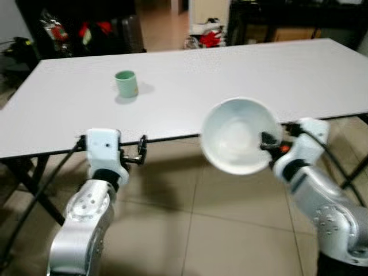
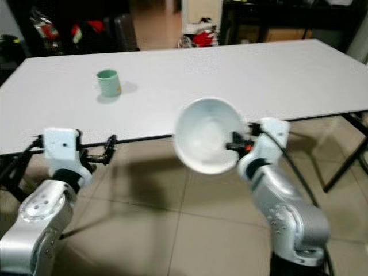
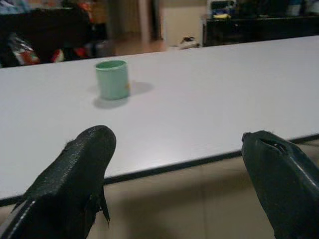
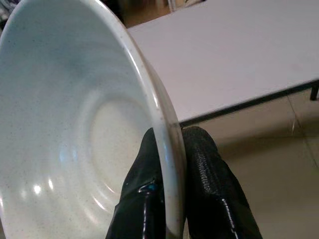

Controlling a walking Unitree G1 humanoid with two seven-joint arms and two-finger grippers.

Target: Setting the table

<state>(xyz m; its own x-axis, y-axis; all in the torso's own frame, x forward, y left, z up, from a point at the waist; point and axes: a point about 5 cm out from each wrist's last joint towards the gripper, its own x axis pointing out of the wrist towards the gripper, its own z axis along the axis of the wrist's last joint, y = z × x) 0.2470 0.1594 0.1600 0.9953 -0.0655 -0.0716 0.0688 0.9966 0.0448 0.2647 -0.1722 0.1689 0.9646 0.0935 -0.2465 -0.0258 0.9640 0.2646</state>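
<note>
White bowl [image 4: 75, 129] rim pinched btwn right fingers [image 4: 144, 169]

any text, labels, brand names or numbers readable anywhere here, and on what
None can be read.
Green cup on the white table: a small yellowish mark on its side, too blurred to tell whether it is print.
White bowl pinched at the rim by the right tool: plain, no marking.
Left tool, open before the table edge: no label on its black fingers.
Red and white clutter behind the table: too small and blurred to read.
</note>
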